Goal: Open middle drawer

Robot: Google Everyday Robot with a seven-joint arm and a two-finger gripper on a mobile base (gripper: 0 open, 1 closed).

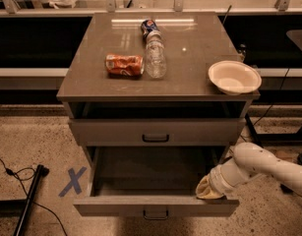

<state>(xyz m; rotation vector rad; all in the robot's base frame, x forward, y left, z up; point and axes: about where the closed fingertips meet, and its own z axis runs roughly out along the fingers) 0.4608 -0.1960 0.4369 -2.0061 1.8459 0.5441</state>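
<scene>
The middle drawer (116, 206) is a wide grey drawer. It stands pulled far out, and its inside looks empty. Its small dark handle (155, 214) sits at the centre of the front. My gripper (208, 188) reaches in from the right on a white arm (268, 166). It sits at the drawer's right front corner, just behind the front panel. The upper drawer (106, 132) above it is shut. The lowest drawer is hidden beneath the open one.
On the cabinet top (190, 58) lie a crushed orange can (124, 65), a clear bottle (154, 58), a blue can (149, 25) and a white bowl (234, 76) at the right edge. A blue X (73, 182) and a black pole (28, 200) are on the floor at the left.
</scene>
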